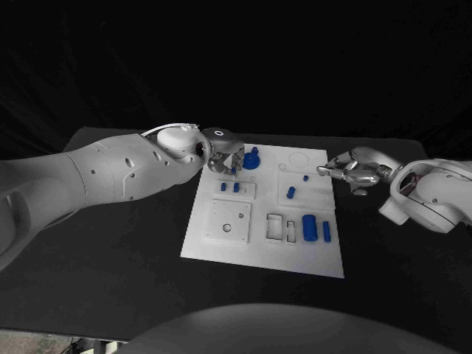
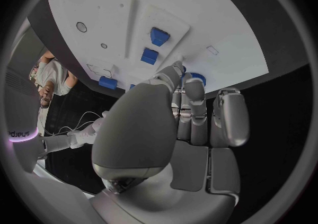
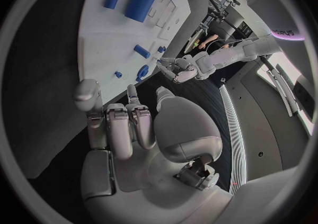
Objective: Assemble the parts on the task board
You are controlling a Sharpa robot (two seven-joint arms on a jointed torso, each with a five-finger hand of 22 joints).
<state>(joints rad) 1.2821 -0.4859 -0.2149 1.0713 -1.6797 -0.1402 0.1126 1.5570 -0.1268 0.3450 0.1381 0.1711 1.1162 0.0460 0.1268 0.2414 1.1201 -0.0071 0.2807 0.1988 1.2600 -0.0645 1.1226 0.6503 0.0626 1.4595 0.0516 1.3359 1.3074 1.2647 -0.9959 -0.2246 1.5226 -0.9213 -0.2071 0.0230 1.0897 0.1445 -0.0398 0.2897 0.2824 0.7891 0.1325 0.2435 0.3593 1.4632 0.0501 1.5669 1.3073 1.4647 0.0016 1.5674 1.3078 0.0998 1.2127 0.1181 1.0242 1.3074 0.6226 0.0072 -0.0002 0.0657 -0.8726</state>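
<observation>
Two hands over task board [image 1: 259,221], left hand [image 1: 224,156] touching blue part [image 1: 251,159], grip unclear, right hand [image 1: 353,174] loosely curled, empty

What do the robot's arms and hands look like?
Both arms are smooth, rounded white shells. The left arm is dotted with small dark holes; the right arm shows a reddish cable at its wrist. Each ends in a silver-grey metal hand, left hand and right hand, with chunky jointed fingers.
</observation>
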